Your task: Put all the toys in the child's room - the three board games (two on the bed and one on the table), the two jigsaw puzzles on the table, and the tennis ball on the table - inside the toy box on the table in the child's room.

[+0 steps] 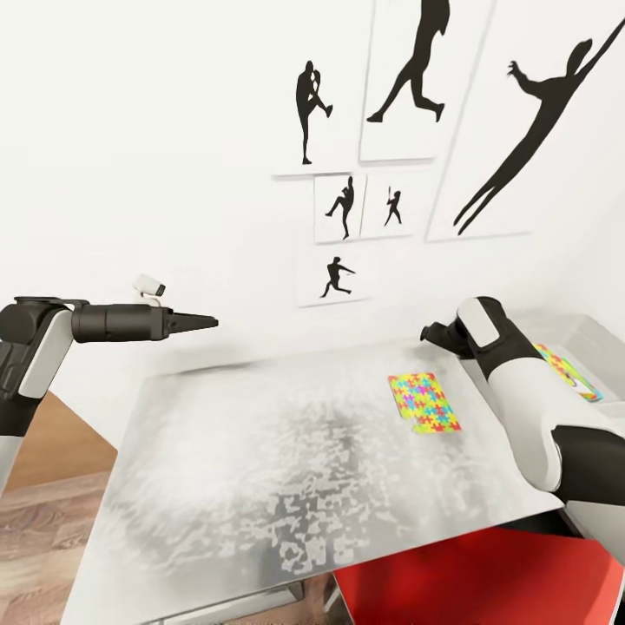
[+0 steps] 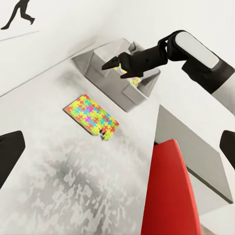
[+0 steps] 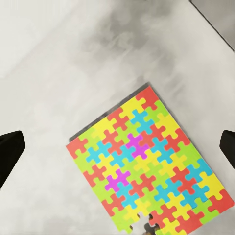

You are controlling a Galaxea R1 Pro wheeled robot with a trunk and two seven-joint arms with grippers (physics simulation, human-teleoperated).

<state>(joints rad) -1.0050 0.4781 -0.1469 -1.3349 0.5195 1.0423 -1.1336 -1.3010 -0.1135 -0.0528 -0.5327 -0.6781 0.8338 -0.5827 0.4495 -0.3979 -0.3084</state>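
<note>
At centre-right of the head view, jigsaw puzzle (image 1: 424,402) lies flat on counter (image 1: 260,469); your right claw (image 3: 117,147), fingers spread empty, hovers directly above. Left claw (image 1: 195,322): empty, fingers spread.

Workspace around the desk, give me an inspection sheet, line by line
Surface: pale grey table, mottled.
Job's things: one jigsaw puzzle flat on the table; another jigsaw puzzle inside the toy box.
Clutter: nothing seen.
Grippers: left gripper raised beside the table, empty, fingers spread; right gripper over the jigsaw puzzle on the table, empty, fingers spread.
Cables: nothing seen.
Surroundings: silhouette prints on white wall, red chair, wood floor.
</note>
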